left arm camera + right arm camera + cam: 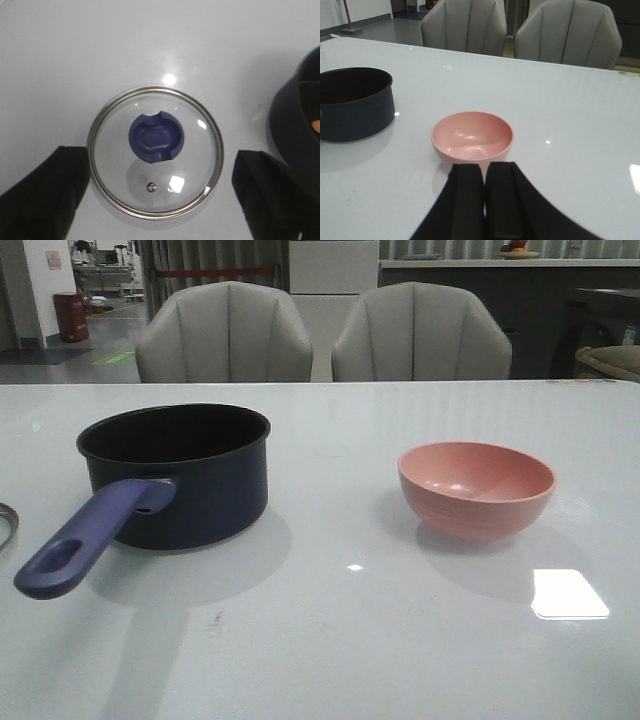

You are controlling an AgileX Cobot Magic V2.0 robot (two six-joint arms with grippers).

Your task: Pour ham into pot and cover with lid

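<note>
Left hand (160, 200) spread above lid (155, 152), right hand (485, 200) pressed together near pink bowl (472, 136), no legible writing

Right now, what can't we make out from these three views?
- Pot floor: front view, the near wall hides it.
- Ham: left wrist view, only an orange speck at the frame edge.
- Lid: front view, cut off by the left edge.
- Right gripper: right wrist view, fingertips overlap the bowl; contact unclear.

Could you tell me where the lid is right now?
The lid lies flat on the table, directly under the open left end effector, left of the pot.
</note>
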